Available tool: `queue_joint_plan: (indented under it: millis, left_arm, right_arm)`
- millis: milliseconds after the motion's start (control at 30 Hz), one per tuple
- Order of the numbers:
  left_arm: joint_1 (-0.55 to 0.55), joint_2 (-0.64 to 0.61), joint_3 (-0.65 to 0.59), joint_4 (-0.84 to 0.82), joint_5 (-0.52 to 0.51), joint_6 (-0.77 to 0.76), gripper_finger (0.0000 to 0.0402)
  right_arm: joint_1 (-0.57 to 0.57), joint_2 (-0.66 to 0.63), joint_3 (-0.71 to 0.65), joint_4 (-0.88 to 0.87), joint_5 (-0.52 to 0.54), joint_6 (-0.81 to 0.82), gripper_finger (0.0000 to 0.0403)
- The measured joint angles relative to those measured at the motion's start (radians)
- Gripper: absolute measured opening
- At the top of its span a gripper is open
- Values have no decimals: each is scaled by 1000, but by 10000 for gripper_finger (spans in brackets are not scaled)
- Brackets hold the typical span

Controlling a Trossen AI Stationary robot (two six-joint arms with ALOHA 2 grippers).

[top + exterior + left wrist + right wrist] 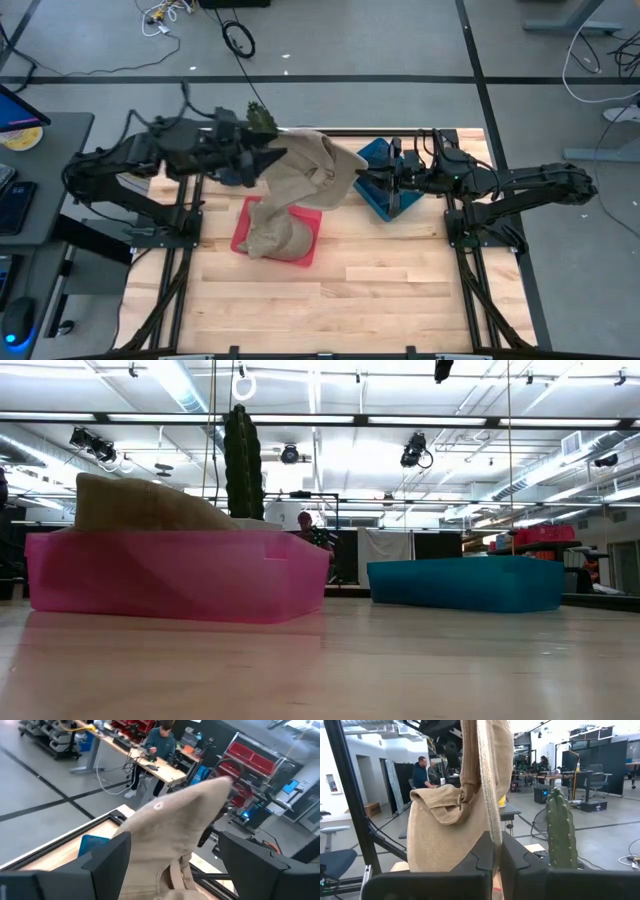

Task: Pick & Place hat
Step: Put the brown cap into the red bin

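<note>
Hat (300,185) held by clamping right hand, left hand (268,158) open, above pink bin (312,245).

A blue bin (380,190) sits on a wooden table (380,290), with a green cactus (562,827) standing near its far edge; cables (238,38) trail across the grey floor beyond.

We find bare table (380,290) in front of both bins; the hat (300,185) held by the right gripper hangs across the pink bin (312,243)
</note>
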Motion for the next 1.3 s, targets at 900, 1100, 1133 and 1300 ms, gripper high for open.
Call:
queue_joint_plan:
  millis: [900,1100,1133,1300]
  left_arm:
    - [-16,-109,0,-113,-43,-317,303]
    - [-1,-100,0,-113,-44,-384,303]
    - [1,-99,-1,-115,-45,-395,303]
    - [24,-102,-1,-126,-45,-454,303]
  right_arm:
    - [-1,-47,0,-13,71,-177,7]
    - [-1,-47,0,-13,73,-254,7]
    - [-1,-47,0,-12,73,-284,7]
    - [19,-47,13,5,133,-487,7]
